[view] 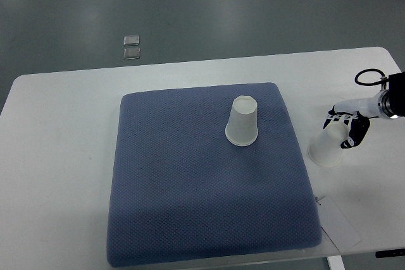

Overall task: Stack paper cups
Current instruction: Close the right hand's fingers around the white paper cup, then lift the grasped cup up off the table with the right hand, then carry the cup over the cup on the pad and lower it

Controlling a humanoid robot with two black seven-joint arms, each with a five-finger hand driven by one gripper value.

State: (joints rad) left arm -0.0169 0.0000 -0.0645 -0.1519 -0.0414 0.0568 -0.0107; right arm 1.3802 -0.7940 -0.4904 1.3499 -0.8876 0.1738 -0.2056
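Observation:
One white paper cup [242, 122] stands upside down on the blue mat [190, 188], right of its centre. A second white paper cup [327, 147] is on the white table just off the mat's right edge, upside down and tilted. My right hand [346, 128] comes in from the right edge, and its black and white fingers are curled around this second cup's upper part. The left arm does not show.
The white table [63, 156] carries the blue mat across its middle. A clear plastic sheet [338, 226] pokes out under the mat's near right corner. Two small shiny squares [131, 47] lie on the grey floor beyond the table's far edge.

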